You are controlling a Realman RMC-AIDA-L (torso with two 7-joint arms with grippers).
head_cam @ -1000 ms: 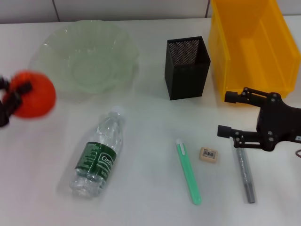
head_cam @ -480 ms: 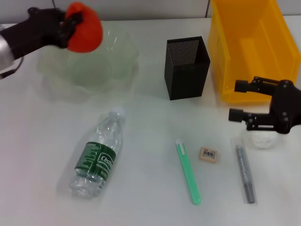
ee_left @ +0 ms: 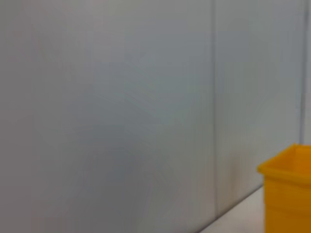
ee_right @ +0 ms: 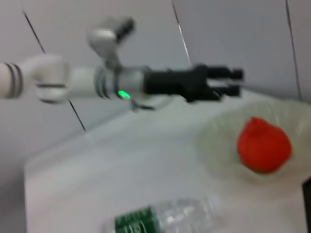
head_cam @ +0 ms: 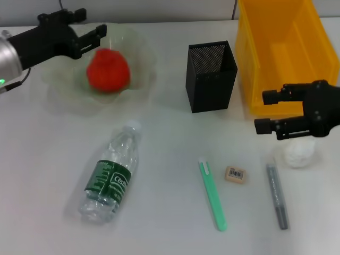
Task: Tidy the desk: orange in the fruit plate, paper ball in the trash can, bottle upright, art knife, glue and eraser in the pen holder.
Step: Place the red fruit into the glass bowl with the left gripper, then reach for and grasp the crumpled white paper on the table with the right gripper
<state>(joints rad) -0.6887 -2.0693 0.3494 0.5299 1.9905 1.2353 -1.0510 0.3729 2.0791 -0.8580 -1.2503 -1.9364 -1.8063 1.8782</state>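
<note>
1. Since the orange [head_cam: 108, 71] already sits inside the fruit plate [head_cam: 142, 48], that one job looks done; the left gripper [head_cam: 91, 29] hangs just above and beyond the fruit, its fingers partly open and holding nothing.
2. The right gripper [head_cam: 264, 113] hovers with its fingers open and empty, the paper ball [head_cam: 297, 154] lying on the desk just below and a little outboard of it. To my eye the ball is the next thing to go.
3. The trash can [head_cam: 249, 64] stands right behind that right gripper, close by, with nothing inside that I can see, so the paper job is still to do.
4. The bottle [head_cam: 110, 180] lies on its side well in front of the left gripper, cap pointing toward the plate. It still needs standing up.
5. The pen holder [head_cam: 211, 77] is inboard of the right gripper, between the two arms, and I cannot see anything in it.
6. The eraser [head_cam: 235, 174] lies on the desk in front of and inboard of the right gripper, with a green knife [head_cam: 213, 194] just beyond it on that side and a grey stick [head_cam: 277, 196], maybe the glue, nearly under the gripper's front. All three are still waiting.
7. By my count, one job of six is finished.
</note>
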